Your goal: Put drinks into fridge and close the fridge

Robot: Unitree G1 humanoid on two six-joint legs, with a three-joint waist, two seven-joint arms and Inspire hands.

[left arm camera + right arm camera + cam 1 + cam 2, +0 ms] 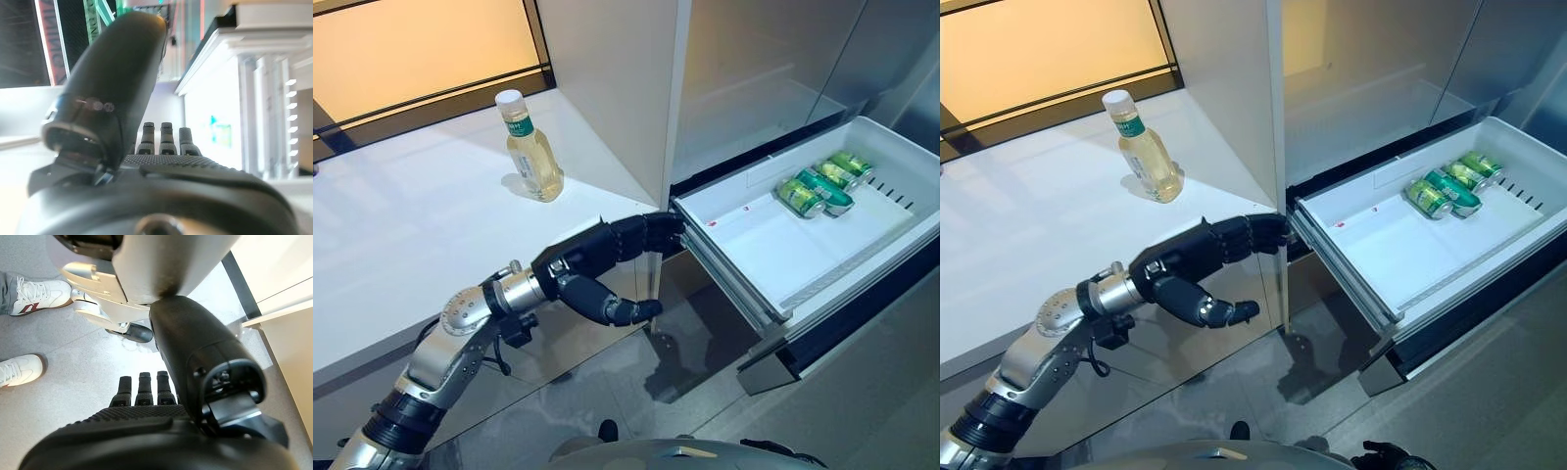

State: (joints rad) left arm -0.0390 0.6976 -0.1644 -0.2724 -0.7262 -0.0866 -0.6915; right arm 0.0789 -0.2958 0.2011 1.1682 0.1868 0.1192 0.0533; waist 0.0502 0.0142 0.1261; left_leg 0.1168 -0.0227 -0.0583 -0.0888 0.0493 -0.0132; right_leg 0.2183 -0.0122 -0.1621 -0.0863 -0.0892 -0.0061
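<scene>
A pale yellow drink bottle (533, 157) with a white cap stands upright on the white counter (411, 235). The fridge's white drawer (744, 250) is pulled out at the right, with green cans (824, 184) lying at its far end. My left hand (592, 257) reaches out below the counter edge, open, with straight fingers touching the drawer's back left corner and the thumb hanging below. In the left wrist view the fingers (166, 139) point at the drawer's white side. My right hand (142, 387) is open with straight fingers and hangs over the floor, holding nothing.
The fridge's grey upper door panels (764, 59) rise behind the drawer, and a white wall panel (607, 88) stands between counter and fridge. A person's white shoes (29, 293) stand on the grey floor near my right hand.
</scene>
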